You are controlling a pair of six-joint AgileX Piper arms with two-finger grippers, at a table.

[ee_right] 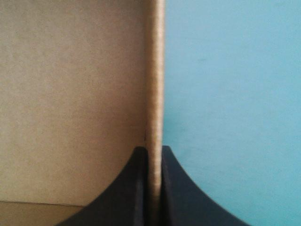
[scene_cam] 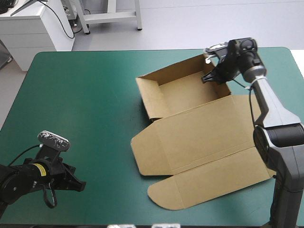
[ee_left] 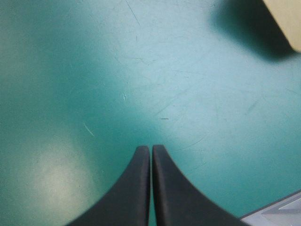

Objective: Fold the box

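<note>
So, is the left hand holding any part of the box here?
No: the left hand is shut on nothing, over bare teal-green cover, apart from the box.

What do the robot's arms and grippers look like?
The left arm is black with a yellow label near the wrist. The right arm is grey with black joints. The left gripper and right gripper each have two broad black fin-shaped fingers.
</note>
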